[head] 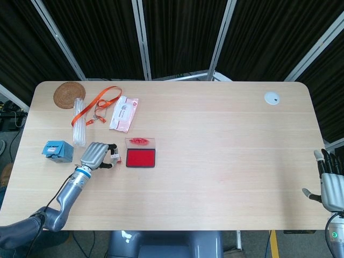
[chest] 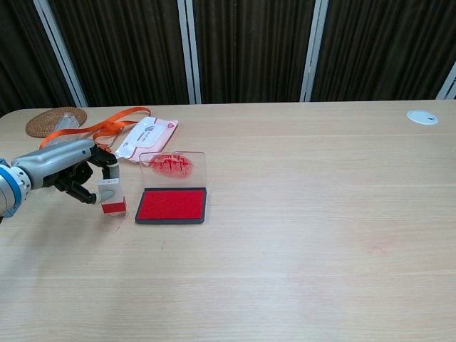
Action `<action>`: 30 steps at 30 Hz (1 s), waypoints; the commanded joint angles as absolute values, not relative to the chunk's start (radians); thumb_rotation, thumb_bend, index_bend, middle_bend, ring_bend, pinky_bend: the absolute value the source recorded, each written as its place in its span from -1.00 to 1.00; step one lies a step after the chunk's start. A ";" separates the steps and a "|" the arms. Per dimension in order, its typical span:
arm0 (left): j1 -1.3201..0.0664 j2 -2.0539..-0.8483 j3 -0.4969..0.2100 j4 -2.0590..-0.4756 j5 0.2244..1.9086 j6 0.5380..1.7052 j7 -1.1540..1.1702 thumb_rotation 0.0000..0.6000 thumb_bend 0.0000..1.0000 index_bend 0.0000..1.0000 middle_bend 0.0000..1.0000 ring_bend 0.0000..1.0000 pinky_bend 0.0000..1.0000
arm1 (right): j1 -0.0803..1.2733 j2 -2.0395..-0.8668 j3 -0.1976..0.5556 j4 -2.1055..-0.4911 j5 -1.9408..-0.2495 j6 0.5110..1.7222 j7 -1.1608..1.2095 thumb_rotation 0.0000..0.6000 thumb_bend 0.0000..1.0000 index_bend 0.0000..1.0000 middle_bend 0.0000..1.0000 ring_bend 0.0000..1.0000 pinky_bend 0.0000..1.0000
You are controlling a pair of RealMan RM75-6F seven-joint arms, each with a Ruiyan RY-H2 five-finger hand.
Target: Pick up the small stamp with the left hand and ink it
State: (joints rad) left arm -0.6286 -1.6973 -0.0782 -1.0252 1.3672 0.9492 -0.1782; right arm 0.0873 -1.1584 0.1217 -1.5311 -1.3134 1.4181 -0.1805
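Observation:
My left hand (head: 97,155) (chest: 71,168) holds the small stamp (chest: 110,195) (head: 116,158), a pale block with a red base, pinched between its fingers just left of the ink pad. In the chest view the stamp's red base hangs slightly above the table. The ink pad (head: 141,158) (chest: 171,205) lies open with its red surface up, and its clear lid (head: 141,142) (chest: 171,166), smeared with red, stands behind it. My right hand (head: 332,184) hangs open off the table's right edge, holding nothing.
At the back left lie a woven coaster (head: 69,94), an orange lanyard (head: 99,102), a clear tube (head: 79,122) and a wipes packet (head: 124,113). A blue box (head: 57,151) sits left of my left hand. A white disc (head: 272,98) sits at the back right.

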 commanded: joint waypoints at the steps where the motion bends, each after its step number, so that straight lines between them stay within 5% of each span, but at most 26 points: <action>1: -0.626 -1.716 -0.074 -1.001 1.381 0.965 -0.182 1.00 -0.25 0.17 0.09 0.67 0.72 | 0.088 -1.159 0.122 -1.530 -1.311 1.417 -0.182 1.00 -1.00 -1.00 -1.00 -1.00 -1.00; 12: -0.621 -1.738 -0.068 -0.972 1.385 0.954 -0.182 1.00 -0.43 0.00 -0.02 0.64 0.70 | 0.088 -1.160 0.122 -1.530 -1.308 1.414 -0.185 1.00 -1.00 -1.00 -1.00 -1.00 -1.00; 19: -0.620 -1.733 -0.072 -0.979 1.387 0.957 -0.178 1.00 -0.76 -0.10 -0.14 0.63 0.70 | 0.088 -1.160 0.122 -1.531 -1.308 1.416 -0.186 1.00 -1.00 -1.00 -1.00 -1.00 -1.00; 30: -0.602 -1.681 -0.086 -1.047 1.404 1.016 -0.194 1.00 -0.77 -0.26 -0.33 0.61 0.68 | 0.087 -1.155 0.121 -1.541 -1.313 1.419 -0.183 1.00 -1.00 -1.00 -1.00 -1.00 -1.00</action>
State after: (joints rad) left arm -0.6089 -1.6997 -0.0830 -1.0249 1.3942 0.9943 -0.1844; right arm 0.0871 -1.1556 0.1207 -1.5408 -1.3124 1.4190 -0.1835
